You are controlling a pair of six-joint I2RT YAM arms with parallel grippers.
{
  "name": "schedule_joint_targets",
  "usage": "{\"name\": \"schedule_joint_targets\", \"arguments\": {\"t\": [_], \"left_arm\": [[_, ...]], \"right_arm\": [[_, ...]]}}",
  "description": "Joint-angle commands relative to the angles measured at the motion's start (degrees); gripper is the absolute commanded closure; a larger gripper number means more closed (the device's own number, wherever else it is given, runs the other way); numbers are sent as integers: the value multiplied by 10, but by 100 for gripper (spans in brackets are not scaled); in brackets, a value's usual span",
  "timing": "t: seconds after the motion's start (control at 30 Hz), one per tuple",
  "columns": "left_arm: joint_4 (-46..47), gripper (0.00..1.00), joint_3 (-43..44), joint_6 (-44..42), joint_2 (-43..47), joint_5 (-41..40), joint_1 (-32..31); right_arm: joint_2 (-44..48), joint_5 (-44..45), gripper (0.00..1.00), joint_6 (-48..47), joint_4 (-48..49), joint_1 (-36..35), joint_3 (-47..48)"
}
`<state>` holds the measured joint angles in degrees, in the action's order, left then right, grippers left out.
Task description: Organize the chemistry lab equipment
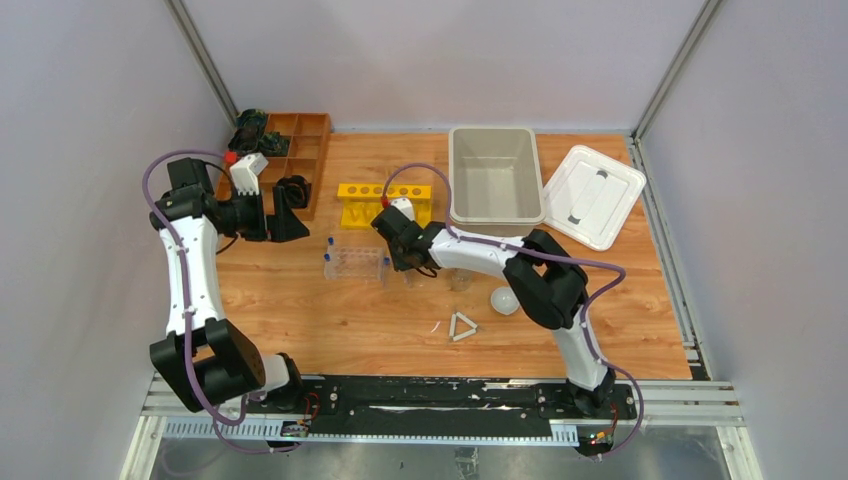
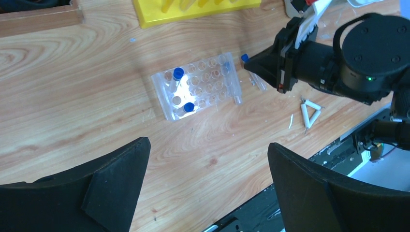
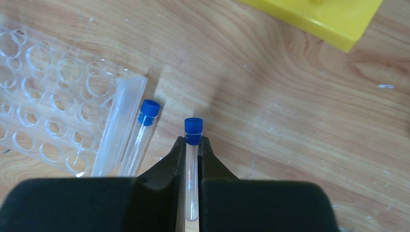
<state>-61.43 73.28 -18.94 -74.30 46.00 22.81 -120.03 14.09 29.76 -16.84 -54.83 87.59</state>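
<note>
The right claw (image 3: 193, 145) is pressed together on a small clear tube with a blue cap (image 3: 192, 174). Its two black fingertips pinch the shaft just under the cap, which juts out past the tips. Just left of this claw a second blue-capped tube (image 3: 139, 142) lies flat on the wooden table (image 3: 290, 121), alongside the edge of the clear plastic rack of round holes (image 3: 53, 92), which spreads further left. Ahead and to the right is the corner of a yellow block (image 3: 319, 19). The left claw (image 2: 208, 145) hangs spread wide with nothing between its fingers. The rack lies below and ahead of it, with two more capped tubes (image 2: 178, 73) standing in the holes. The pinched tube is probably very light, stiff, smooth and round, so it could slip or swivel in a loose pinch and roll if dropped. Its thin wall may crack under a hard squeeze. The hold just below the cap seems sound, since the wider cap would catch on the fingers if the shaft slid. The tube's lower end is visible between the right claw's fingers. I cannot tell whether it is lifted off the wood or resting on it, nor whether it is glass or plastic. From above, the right arm covers the tube entirely.
</note>
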Motion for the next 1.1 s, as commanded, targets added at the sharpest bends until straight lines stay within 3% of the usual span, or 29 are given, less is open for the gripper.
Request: {"name": "schedule_joint_targets", "arguments": {"t": [0.0, 0.3, 0.47, 0.6, 0.7, 0.9, 1.07], "left_arm": [[2, 4, -11, -8, 14, 50, 5], [2, 7, -34, -24, 35, 61, -34], [2, 9, -43, -22, 41, 96, -64], [2, 23, -50, -24, 41, 132, -81], [2, 27, -55, -22, 38, 151, -85], [2, 32, -64, -22, 28, 168, -87], [2, 45, -66, -26, 22, 164, -87]], "right_arm": [[35, 5, 100, -12, -27, 19, 23], [108, -94, 100, 43, 37, 19, 82], [134, -160, 100, 95, 210, 6, 47], [133, -183, 100, 118, 297, -10, 31], [131, -194, 100, 130, 353, -21, 16], [124, -190, 100, 132, 393, -43, 15], [118, -189, 100, 132, 407, -50, 15]]}}
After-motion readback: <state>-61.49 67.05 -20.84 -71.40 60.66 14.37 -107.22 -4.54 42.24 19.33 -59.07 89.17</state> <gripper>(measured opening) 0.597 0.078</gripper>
